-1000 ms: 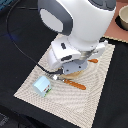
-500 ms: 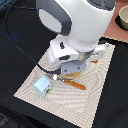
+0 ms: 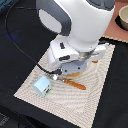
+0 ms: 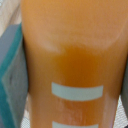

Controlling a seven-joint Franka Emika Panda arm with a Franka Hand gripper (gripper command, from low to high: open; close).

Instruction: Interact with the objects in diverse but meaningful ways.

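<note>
In the wrist view a yellow-orange rectangular slab (image 4: pixel 72 55) with pale bars printed on it fills the picture. It sits between my gripper's (image 4: pixel 70 80) two dark fingers (image 4: pixel 11 80), which press on its sides. In the exterior view my gripper (image 3: pixel 71 75) is low over the striped beige mat (image 3: pixel 92 105), mostly hidden by the white arm; a bit of orange slab (image 3: pixel 76 74) shows under it. A pale blue carton (image 3: pixel 43 86) lies on the mat towards the exterior view's left, apart from the gripper. The banana, tube and saucepan are out of view.
An orange-handled utensil (image 3: pixel 76 84) lies on the mat just beside the gripper. A cream bowl (image 3: pixel 122 17) stands at the exterior view's upper right. A black cable (image 3: pixel 14 42) loops over the black table at the left.
</note>
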